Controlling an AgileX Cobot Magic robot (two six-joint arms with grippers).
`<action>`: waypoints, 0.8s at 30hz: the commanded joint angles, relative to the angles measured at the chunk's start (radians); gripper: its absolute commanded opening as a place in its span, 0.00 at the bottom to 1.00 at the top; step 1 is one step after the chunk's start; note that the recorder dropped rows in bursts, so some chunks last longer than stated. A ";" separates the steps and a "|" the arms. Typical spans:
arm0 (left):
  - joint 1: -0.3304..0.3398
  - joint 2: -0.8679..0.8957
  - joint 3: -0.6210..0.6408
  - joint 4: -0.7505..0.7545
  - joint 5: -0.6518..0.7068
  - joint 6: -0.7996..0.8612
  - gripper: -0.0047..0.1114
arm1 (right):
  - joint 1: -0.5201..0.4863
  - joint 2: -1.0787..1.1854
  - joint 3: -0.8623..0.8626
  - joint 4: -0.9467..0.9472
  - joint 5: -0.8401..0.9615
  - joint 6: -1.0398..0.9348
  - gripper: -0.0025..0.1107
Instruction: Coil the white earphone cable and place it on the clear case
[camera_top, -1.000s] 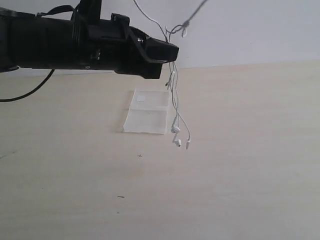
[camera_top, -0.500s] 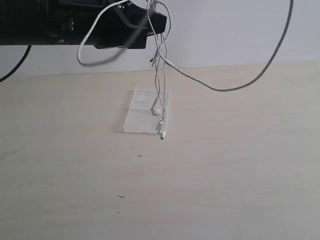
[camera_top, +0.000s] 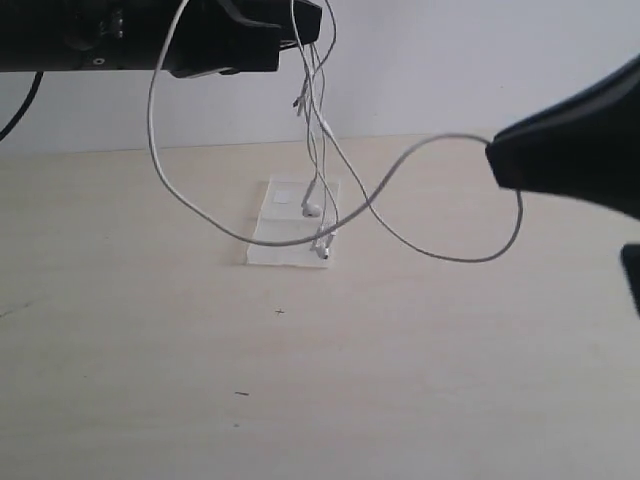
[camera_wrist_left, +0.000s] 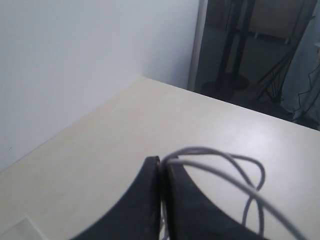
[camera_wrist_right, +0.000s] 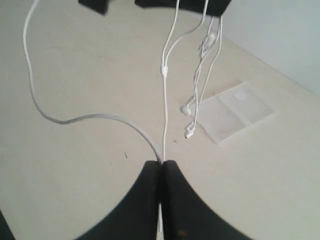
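We see two grippers, both pressed together on the wire. The left gripper (camera_wrist_left: 161, 162) is raised high at the far side of the table, its two dark fingers closed with no gap we can see. The white earphone cable (camera_wrist_right: 165, 110) comes out from between their tips in grey loops. The right gripper (camera_wrist_right: 161, 164) is lower and nearer the camera. Its jaws are likewise closed, pinching the same cable where it meets their tips.

There is one cable. From the left gripper several strands hang straight down, and one long slack loop sags between the two grippers. We count two earbuds (camera_top: 312, 210) (camera_top: 322, 252), dangling at the strand ends at different heights.

There is one clear case (camera_top: 285, 222), lying flat on the table under the hanging strands, with one small white patch (camera_top: 282, 197) near its far edge. The earbuds hang at the case's right edge in the exterior view. We cannot tell whether they touch it.

The table (camera_top: 400, 380) is pale, light wood in tone, with a couple of tiny dark specks (camera_top: 279, 311). Behind it stands a plain white wall (camera_top: 480, 60). In the left wrist view the wall ends at a dark opening (camera_wrist_left: 250, 50) where thin black stands show.
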 joint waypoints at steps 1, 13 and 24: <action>-0.003 -0.024 -0.008 0.006 -0.010 -0.040 0.04 | -0.003 -0.006 0.103 -0.013 -0.113 0.000 0.02; -0.003 -0.035 -0.008 0.145 -0.062 -0.144 0.04 | -0.003 -0.100 0.150 -0.038 -0.230 0.110 0.02; -0.003 -0.035 -0.008 0.148 -0.149 -0.144 0.04 | -0.003 -0.284 0.150 -0.022 -0.512 0.159 0.02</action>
